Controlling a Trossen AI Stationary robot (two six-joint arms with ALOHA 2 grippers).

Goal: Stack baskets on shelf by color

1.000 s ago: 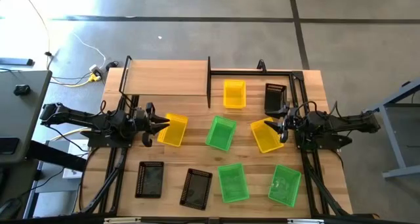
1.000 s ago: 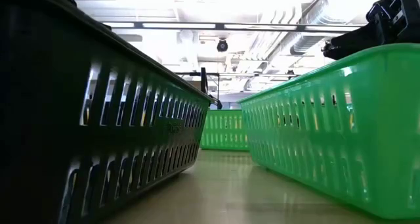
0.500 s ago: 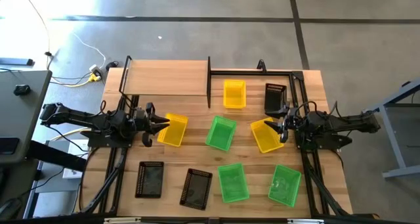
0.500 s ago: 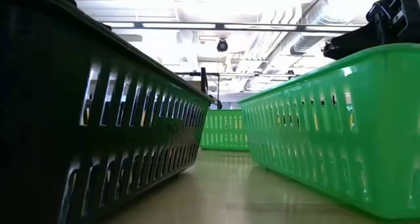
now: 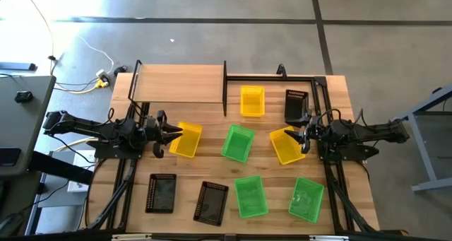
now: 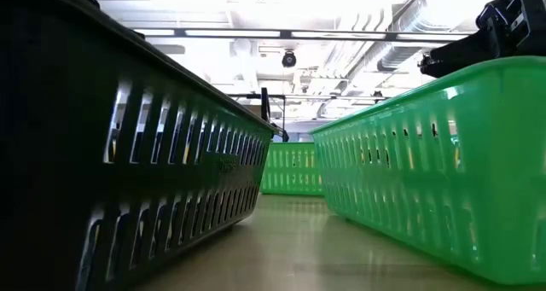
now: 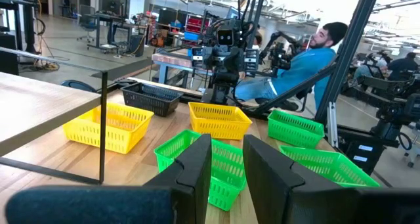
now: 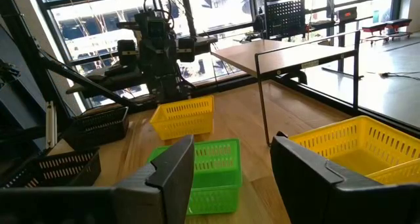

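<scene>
High view: left claw (image 5: 174, 131) narrow gap, right claw (image 5: 302, 136) half open, both empty at yellow baskets (image 5: 186, 140); shelf (image 5: 176, 83) bare.

Open tabletop in the high view: bare strip at the lower left edge beside the black basket (image 5: 162, 193), and a narrow lane between the middle green basket (image 5: 237, 143) and the yellow basket (image 5: 186, 139) at centre left. Upper left blocked by the shelf (image 5: 178, 83) (thin black upright at its right end). Right half crowded: yellow basket (image 5: 286, 146), upper yellow basket (image 5: 252, 101), black basket (image 5: 295, 105) close together. Lower right filled by two green baskets (image 5: 251, 196).
</scene>
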